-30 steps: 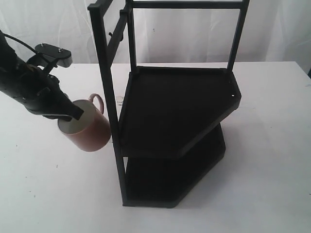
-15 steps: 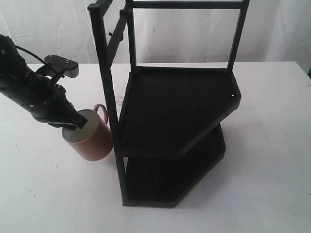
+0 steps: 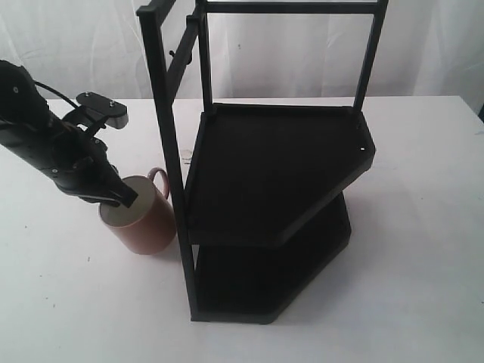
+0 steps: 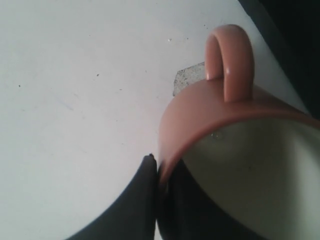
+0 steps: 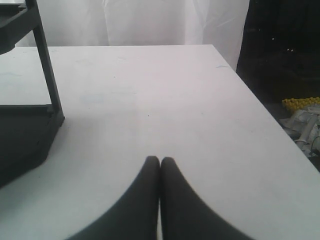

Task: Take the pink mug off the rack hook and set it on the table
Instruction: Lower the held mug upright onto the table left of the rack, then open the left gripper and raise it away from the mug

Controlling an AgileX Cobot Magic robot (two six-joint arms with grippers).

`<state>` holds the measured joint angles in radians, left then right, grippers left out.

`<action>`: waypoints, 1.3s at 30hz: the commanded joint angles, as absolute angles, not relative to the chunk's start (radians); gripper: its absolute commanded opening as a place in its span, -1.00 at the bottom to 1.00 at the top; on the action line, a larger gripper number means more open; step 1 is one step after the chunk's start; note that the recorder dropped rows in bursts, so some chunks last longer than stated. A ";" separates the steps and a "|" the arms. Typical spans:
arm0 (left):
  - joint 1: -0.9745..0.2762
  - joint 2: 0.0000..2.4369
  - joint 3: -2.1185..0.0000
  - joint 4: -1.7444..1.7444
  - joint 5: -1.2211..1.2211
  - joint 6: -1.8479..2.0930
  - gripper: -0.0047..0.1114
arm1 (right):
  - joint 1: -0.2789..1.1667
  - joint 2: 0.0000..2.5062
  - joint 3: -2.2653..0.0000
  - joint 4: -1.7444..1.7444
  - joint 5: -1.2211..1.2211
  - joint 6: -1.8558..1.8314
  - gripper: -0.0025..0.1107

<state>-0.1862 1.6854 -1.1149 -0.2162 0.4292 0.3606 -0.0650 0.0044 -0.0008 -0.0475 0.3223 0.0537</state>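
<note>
The pink mug (image 3: 144, 221) is still tilted, its bottom edge at the white table (image 3: 60, 302), just left of the black rack's front post (image 3: 168, 151). Its handle (image 3: 159, 180) points toward the post. My left gripper (image 3: 121, 195) is shut on the mug's rim, one finger outside and one inside the cream interior. In the left wrist view the mug (image 4: 200, 110) fills the right half of the frame, with the gripper (image 4: 161, 172) pinching its wall. A short black hook peg (image 3: 174, 54) sticks out high on the rack, bare. My right gripper (image 5: 160, 161) is shut, empty, over bare table; it does not show in the exterior view.
The tall black rack has two angular shelves (image 3: 280, 170) in the middle of the table. Its lower corner (image 5: 30, 130) shows in the right wrist view. The table's edge (image 5: 265, 110) drops off beside my right gripper, with clutter on the floor beyond.
My left gripper has carried the mug down and slightly right toward the rack post, keeping it tilted. The right gripper's earlier state is not shown.
</note>
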 commanded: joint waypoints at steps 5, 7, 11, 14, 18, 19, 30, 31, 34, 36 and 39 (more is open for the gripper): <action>-0.193 1.710 -1.112 -0.231 0.432 0.375 -0.92 | -0.071 0.000 0.000 -0.052 0.314 0.050 -0.96; -0.193 1.710 -1.112 -0.231 0.432 0.375 -0.92 | -0.071 0.000 0.000 -0.052 0.314 0.050 -0.96; -0.193 1.710 -1.112 -0.231 0.433 0.375 -0.91 | -0.071 0.000 0.000 -0.052 0.314 0.050 -0.96; -0.193 1.710 -1.112 -0.231 0.433 0.375 -0.74 | -0.071 0.000 0.000 -0.052 0.314 0.050 -0.96; -0.193 1.710 -1.112 -0.231 0.420 0.358 -0.37 | -0.071 0.000 0.000 -0.052 0.314 0.050 -0.96; -0.193 1.710 -1.112 -0.231 0.418 0.346 -0.30 | -0.071 0.000 0.000 -0.052 0.314 0.050 -0.96; -0.193 1.686 -1.137 -0.321 0.418 0.333 -0.05 | -0.071 0.000 0.000 -0.052 0.314 0.050 -0.96; -0.193 1.675 -1.151 -0.335 0.428 0.336 -0.05 | -0.071 0.000 0.000 -0.052 0.314 0.050 -0.96; -0.193 1.642 -1.194 -0.336 0.502 0.344 -0.05 | -0.071 0.000 0.000 -0.052 0.314 0.050 -0.96; -0.193 1.610 -1.221 -0.331 0.547 0.352 -0.05 | -0.071 0.000 0.000 -0.052 0.314 0.050 -0.96; -0.193 1.547 -1.258 -0.326 0.616 0.356 -0.05 | -0.071 0.000 0.000 -0.052 0.314 0.050 -0.96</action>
